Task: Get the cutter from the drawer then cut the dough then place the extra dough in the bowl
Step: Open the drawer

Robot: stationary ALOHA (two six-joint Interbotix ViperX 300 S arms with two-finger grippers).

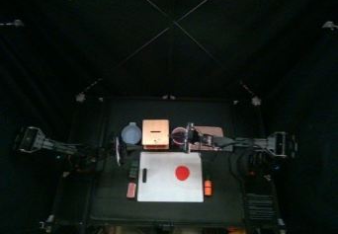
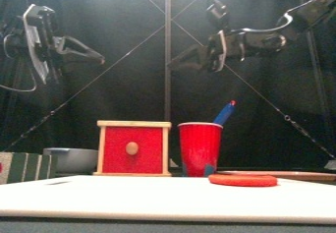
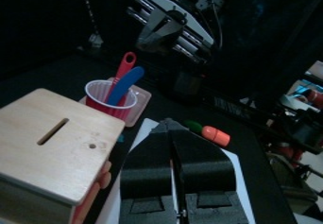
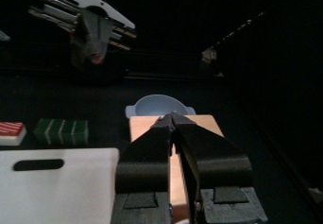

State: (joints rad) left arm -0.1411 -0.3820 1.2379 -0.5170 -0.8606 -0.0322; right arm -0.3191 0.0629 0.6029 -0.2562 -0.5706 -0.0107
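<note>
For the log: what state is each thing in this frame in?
wooden box: drawer shut.
dough: whole flat disc, uncut, lying on the white board.
bowl: empty.
red cup: upright, holding two toy knives.
left gripper: shut, empty, above the table.
right gripper: shut, empty, above the box.

No text, label, brand, number or sign can be read on anything here.

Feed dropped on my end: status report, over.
Left gripper and right gripper shut, empty, raised. Drawer closed, cutter not in sight; dough whole on the white board. Nothing stands before the drawer.
</note>
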